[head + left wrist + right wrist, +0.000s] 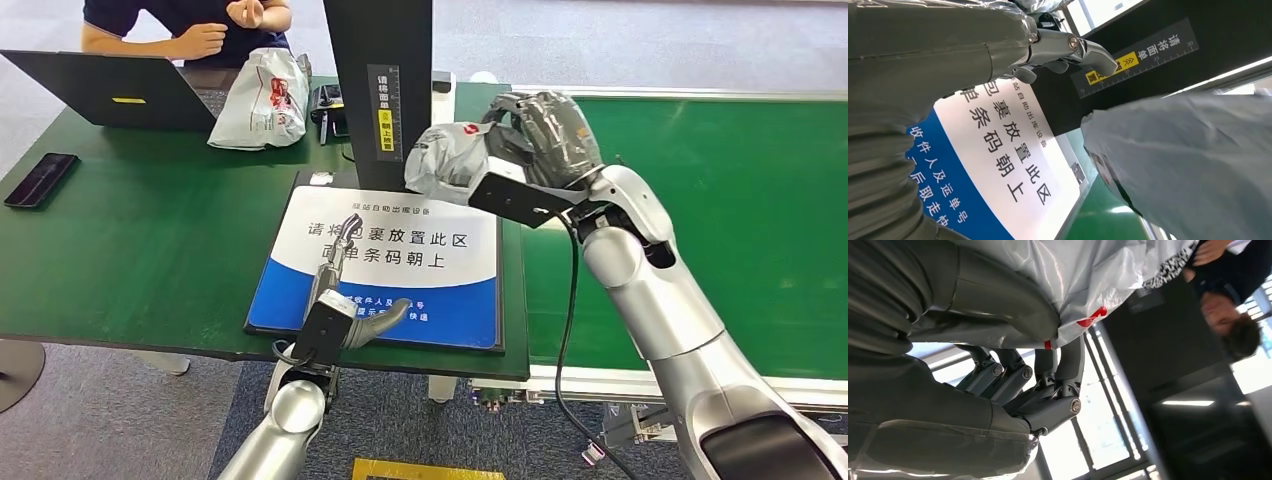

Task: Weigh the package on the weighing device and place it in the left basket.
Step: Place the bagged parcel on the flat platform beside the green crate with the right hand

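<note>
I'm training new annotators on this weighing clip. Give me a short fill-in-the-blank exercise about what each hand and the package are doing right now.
1. The grey package is held by the robot's ____ hand.
2. The left hand hovers over the blue-and-white weighing pad, holding ____.
3. The held package is ____ the pad, not resting on it.
4. The black post stands at the pad's ____ edge.

Missing words: right; nothing; above; far
</note>
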